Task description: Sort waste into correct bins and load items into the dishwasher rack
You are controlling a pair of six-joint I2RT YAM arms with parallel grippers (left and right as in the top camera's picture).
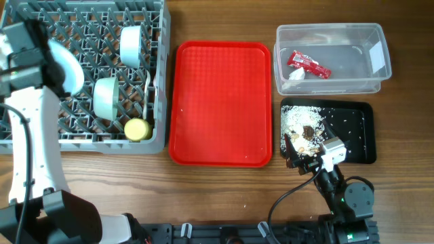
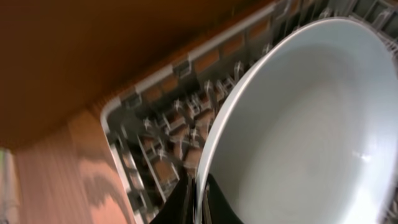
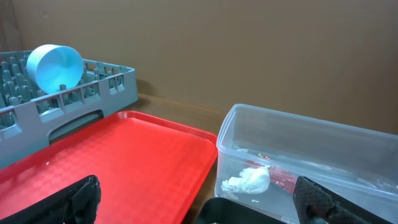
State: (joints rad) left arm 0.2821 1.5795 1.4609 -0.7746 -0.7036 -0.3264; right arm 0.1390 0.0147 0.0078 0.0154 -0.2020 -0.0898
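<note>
Because a plate only stays put in a peg grid when it stands on edge, the pale blue plate (image 2: 298, 124) is carried tilted up over the left part of the dishwasher rack (image 1: 88, 144). The left gripper (image 2: 198, 202) has its fingers pinched tight on the thin rim. That grip leaves the lower edge free to slide between the pegs.

Beside it in the rack, the bowl (image 1: 130, 46) and a second pale dish (image 1: 105, 97) lie on their sides. The yellow cup (image 1: 137, 129) sits in the corner nearest the red serving tray (image 1: 220, 102), which is bare.

Beyond that, the red wrapper (image 1: 308, 66) and white scrap (image 1: 296, 74) lie in the clear tub (image 1: 380, 78). The grains (image 1: 298, 122) lie in the black tray (image 1: 363, 135), so dry waste appears to be kept apart from food.

The right gripper (image 3: 202, 200) waits well above the table by the black tray, fingers spread wide around nothing.
</note>
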